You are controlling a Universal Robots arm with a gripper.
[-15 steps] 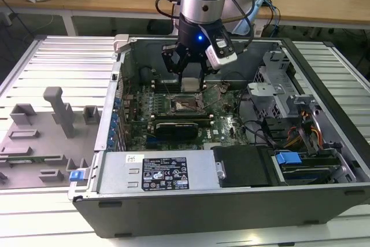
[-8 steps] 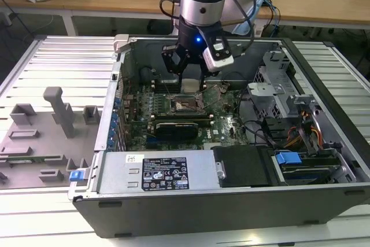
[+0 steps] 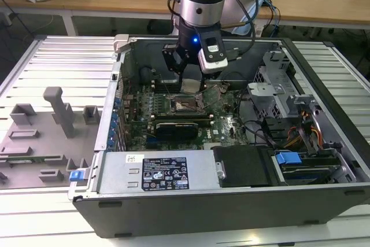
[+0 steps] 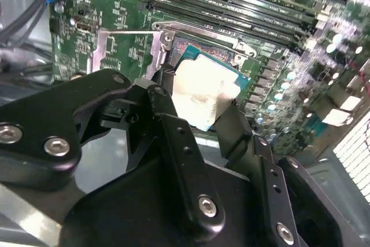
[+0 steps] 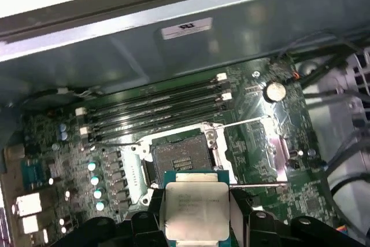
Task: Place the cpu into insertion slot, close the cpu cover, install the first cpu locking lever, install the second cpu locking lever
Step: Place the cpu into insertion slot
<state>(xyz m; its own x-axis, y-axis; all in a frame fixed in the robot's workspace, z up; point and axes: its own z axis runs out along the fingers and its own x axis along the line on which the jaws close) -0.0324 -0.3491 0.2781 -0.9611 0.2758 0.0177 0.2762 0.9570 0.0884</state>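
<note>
The hand [image 5: 196, 227] is clamped on the chip [image 5: 195, 209] by its opposite edges, just short of the open socket [image 5: 178, 157] mid-board, where I judge a tilted or offset drop could bend the socket's contacts.

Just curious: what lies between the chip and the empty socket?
Nothing; the first wrist view shows a bare stretch from cpu to insertion slot.

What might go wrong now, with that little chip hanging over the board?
The pincer holds the cpu near the open insertion slot, not yet in it. Set down off-centre or tilted, it might damage the slot's contacts. It could also catch the thin lever beside the slot.
</note>
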